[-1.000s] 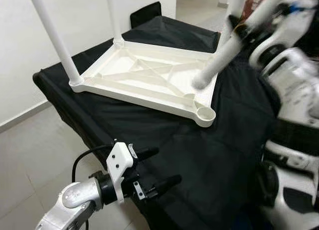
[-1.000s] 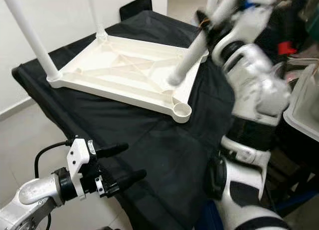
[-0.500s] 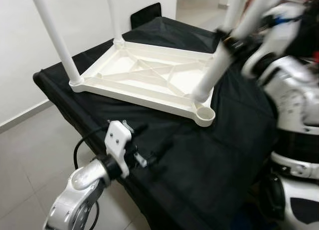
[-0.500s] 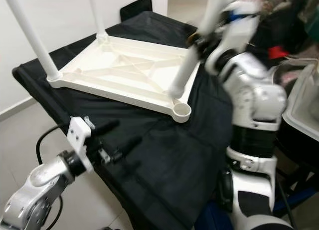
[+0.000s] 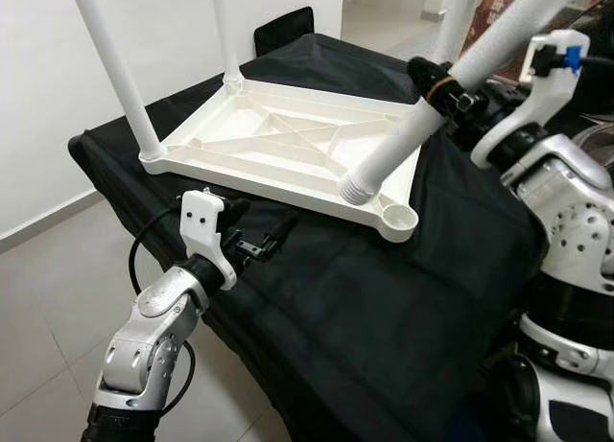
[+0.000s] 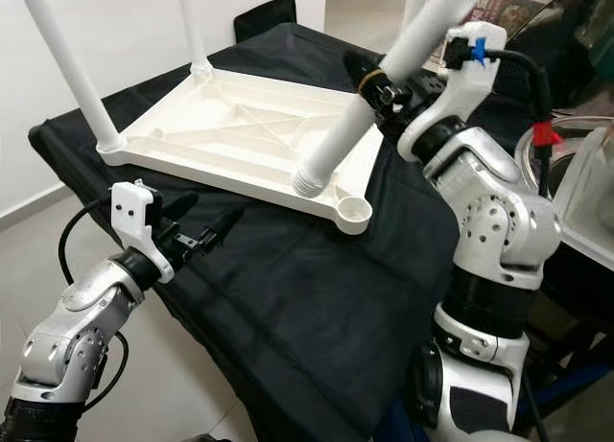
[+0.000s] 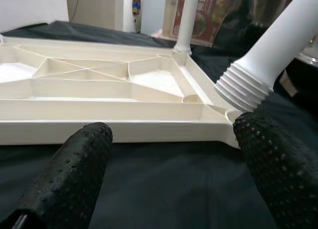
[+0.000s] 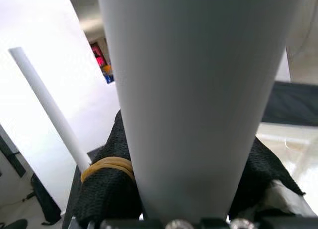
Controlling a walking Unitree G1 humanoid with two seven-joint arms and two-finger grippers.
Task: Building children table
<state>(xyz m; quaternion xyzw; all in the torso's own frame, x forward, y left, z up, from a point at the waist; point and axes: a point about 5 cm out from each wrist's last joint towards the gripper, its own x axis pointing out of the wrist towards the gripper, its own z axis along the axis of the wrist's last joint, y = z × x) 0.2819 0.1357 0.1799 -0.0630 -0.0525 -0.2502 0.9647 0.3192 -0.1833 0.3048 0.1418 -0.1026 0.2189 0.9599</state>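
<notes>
A white children's tabletop (image 5: 288,150) lies upside down on a black-draped table (image 5: 384,298). Three white legs stand in its corners: one (image 5: 115,68) at the near left, one (image 5: 223,30) at the far left, one (image 5: 451,11) at the far right. The near right corner socket (image 5: 397,218) is empty. My right gripper (image 5: 443,82) is shut on a fourth leg (image 5: 413,135), held at a slant. Its threaded end (image 5: 357,186) hovers just left of that socket. My left gripper (image 5: 259,233) is open, low over the cloth, right before the tabletop's near edge (image 7: 114,127).
A black chair back (image 5: 281,27) stands behind the table against a white wall. Grey floor runs to the left of the table. A pale container (image 6: 590,193) sits at the far right, beside my right arm.
My left arm has reached forward to the tabletop's near rim. The held leg's threaded end has sunk closer to the near right corner.
</notes>
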